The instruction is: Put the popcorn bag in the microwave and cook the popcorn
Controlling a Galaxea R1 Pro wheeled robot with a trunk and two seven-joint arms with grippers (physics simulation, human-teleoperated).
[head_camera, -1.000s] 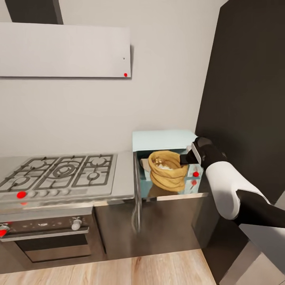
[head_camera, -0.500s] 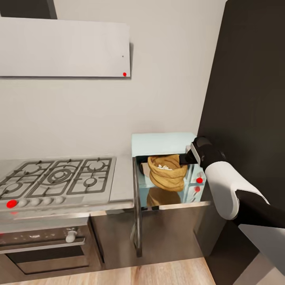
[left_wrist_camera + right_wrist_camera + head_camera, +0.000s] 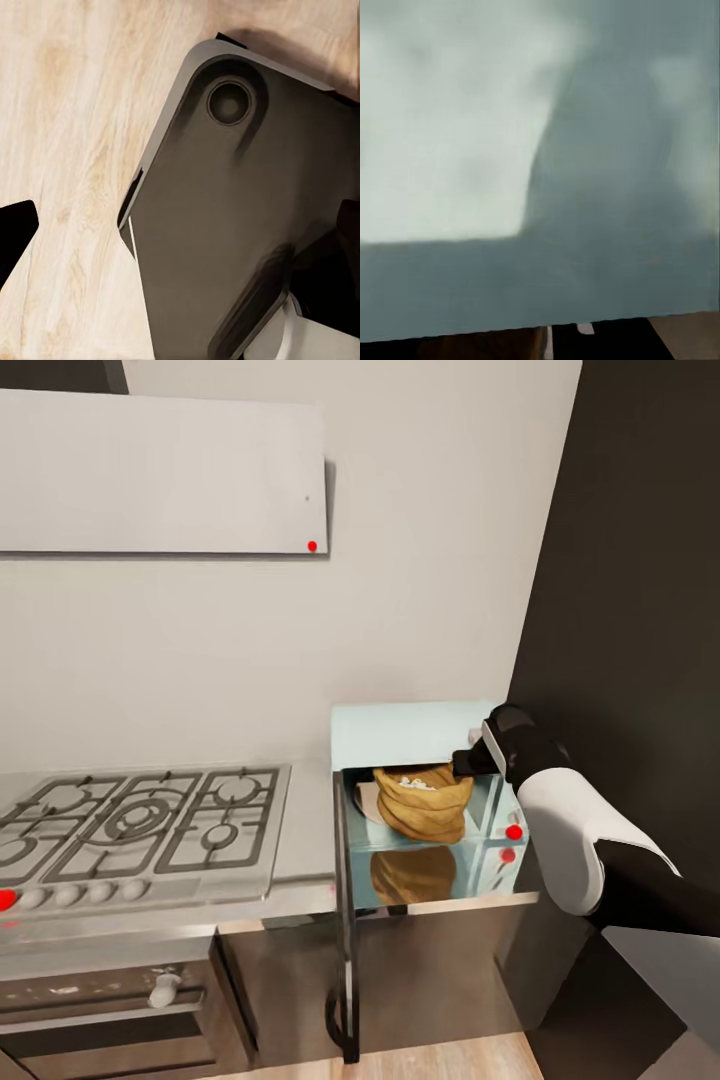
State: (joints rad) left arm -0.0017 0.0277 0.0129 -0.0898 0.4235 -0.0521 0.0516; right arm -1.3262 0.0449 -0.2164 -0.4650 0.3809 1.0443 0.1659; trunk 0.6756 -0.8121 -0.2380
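Observation:
The pale mint-blue microwave [image 3: 410,728] stands on the grey countertop [image 3: 308,830], its door [image 3: 346,920] swung open toward me at the left of the cavity. Inside the cavity sits the tan popcorn bag [image 3: 420,810], upright, with white popcorn [image 3: 414,783] showing in its mouth. My right gripper [image 3: 462,764] reaches in from the right and is shut on the bag's rolled rim. The right wrist view shows the blurred mint outside of the microwave. My left gripper [image 3: 180,232] hangs open over the wooden floor [image 3: 67,112], nothing between its fingers.
A gas hob [image 3: 140,820] with grey grates lies left of the microwave, with a steel oven [image 3: 100,1000] beneath it. A tall dark cabinet [image 3: 640,610] stands close on the right. A pale hood panel [image 3: 160,470] hangs on the wall above.
The head view has shifted, so the whole scene sits differently. The right gripper has carried the popcorn bag deeper into the microwave cavity.

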